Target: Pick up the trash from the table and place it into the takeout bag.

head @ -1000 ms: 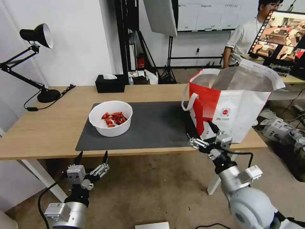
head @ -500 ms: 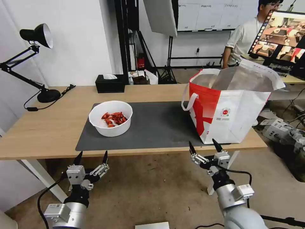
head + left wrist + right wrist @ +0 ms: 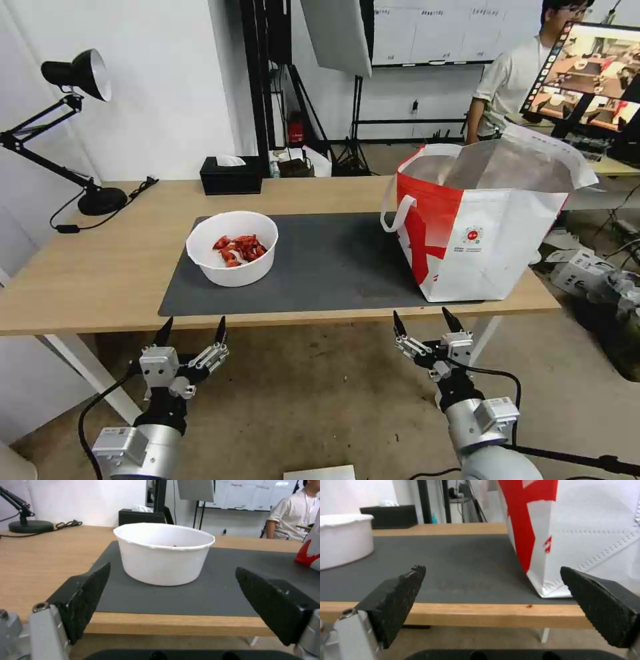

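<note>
The white round plastic bowl of red shellfish scraps (image 3: 232, 248) is sitting straight ahead of the wide-open left gripper (image 3: 191, 330); the wide-open right gripper (image 3: 427, 321) is hanging nearer the red-and-white insulated takeout bag (image 3: 480, 227).

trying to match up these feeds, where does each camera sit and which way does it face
Head view: high, looking down over the table; left gripper and right gripper show, jaws open.
Left wrist view: a little above table height, facing the white bowl.
Right wrist view: likewise low, facing the takeout bag.
Both wrist views share the dark mat.
</note>
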### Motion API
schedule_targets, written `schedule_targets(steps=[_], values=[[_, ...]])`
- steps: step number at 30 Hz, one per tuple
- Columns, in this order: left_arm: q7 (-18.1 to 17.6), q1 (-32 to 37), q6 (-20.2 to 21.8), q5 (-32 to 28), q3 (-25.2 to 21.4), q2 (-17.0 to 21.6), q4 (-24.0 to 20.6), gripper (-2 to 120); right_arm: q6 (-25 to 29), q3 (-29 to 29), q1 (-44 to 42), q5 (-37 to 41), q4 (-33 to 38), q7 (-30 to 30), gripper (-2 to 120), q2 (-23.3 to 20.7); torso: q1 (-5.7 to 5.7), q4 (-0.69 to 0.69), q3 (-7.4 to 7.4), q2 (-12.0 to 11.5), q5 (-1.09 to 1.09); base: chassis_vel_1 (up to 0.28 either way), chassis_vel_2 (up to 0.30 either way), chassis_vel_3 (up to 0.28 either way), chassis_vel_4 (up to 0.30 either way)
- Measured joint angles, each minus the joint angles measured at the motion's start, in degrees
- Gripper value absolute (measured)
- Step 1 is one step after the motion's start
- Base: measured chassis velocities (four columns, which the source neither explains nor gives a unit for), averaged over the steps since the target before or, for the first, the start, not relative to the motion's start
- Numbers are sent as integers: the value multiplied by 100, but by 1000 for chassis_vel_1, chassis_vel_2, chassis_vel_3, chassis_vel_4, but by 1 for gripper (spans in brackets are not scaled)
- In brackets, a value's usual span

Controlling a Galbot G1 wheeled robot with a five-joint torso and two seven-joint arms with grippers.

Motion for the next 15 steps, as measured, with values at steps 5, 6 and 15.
schedule_targets(steps=[5,6,15], values=[[0,-2,0,0,5,1,9,100,-100,-14,-41,1,17,119,100,-2,0,0,0,0,0,0,0,0,0],[0,-3,0,0,5,3,9,100,-117,-16,-52,-1,23,145,100,-1,0,0,0,0,0,0,0,0,0],[0,-3,2,-2,5,13,9,100,-181,-17,-117,-58,40,227,100,-3,0,0,0,0,0,0,0,0,0]])
